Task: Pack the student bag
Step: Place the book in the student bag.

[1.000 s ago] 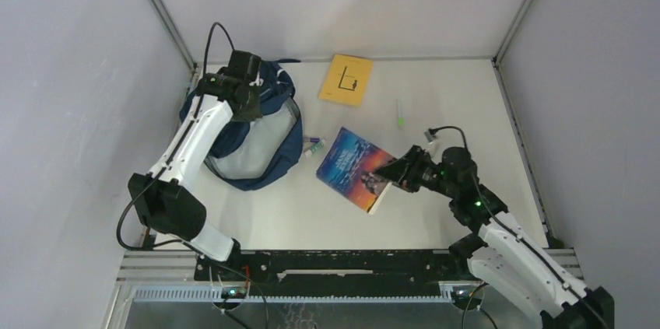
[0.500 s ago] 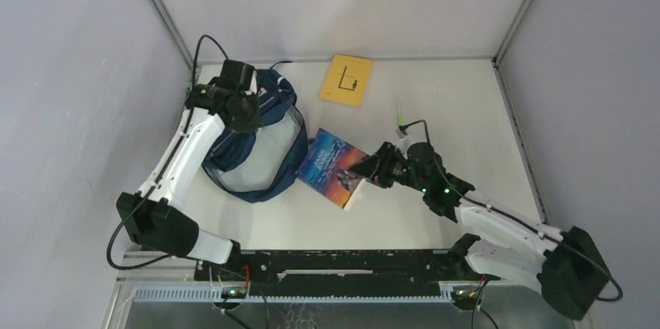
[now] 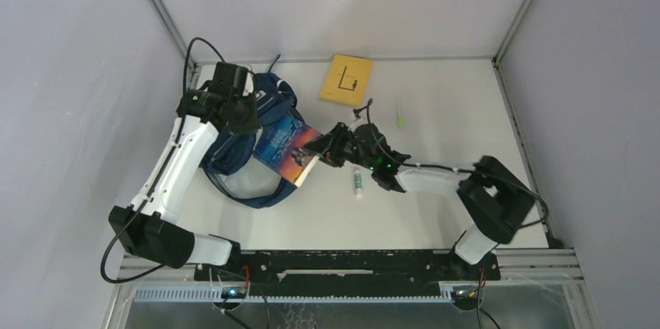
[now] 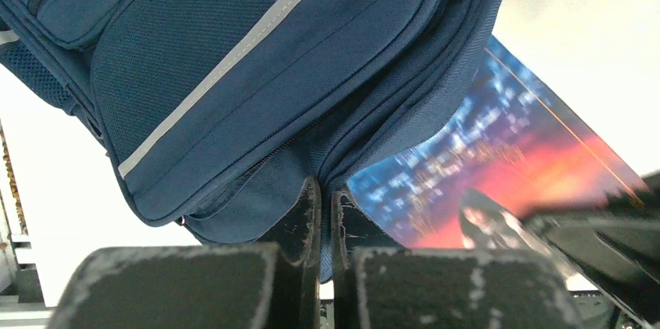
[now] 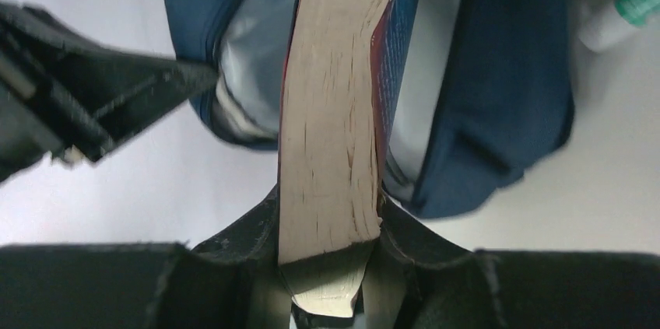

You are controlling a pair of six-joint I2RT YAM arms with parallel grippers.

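Observation:
The navy-blue student bag (image 3: 233, 150) lies at the left of the table with its mouth open toward the right, grey lining (image 5: 249, 72) showing. My left gripper (image 3: 243, 113) is shut on the bag's upper rim fabric (image 4: 327, 181) and holds it up. My right gripper (image 3: 325, 152) is shut on a paperback book (image 3: 286, 147) with a blue and orange cover, gripping its page edge (image 5: 331, 134). The book's far end sits inside the bag's mouth. The book also shows in the left wrist view (image 4: 506, 166) under the bag's rim.
A yellow booklet (image 3: 345, 79) lies at the back. A green pen (image 3: 400, 113) lies right of it. A white tube with a green cap (image 3: 358, 181) lies beside my right arm, also in the right wrist view (image 5: 623, 14). Frame rails border the table.
My right arm has stretched left, carrying the book from mid-table into the bag's mouth. The left gripper has shifted slightly with the bag's rim. The white tube, hidden half a second ago, lies uncovered.

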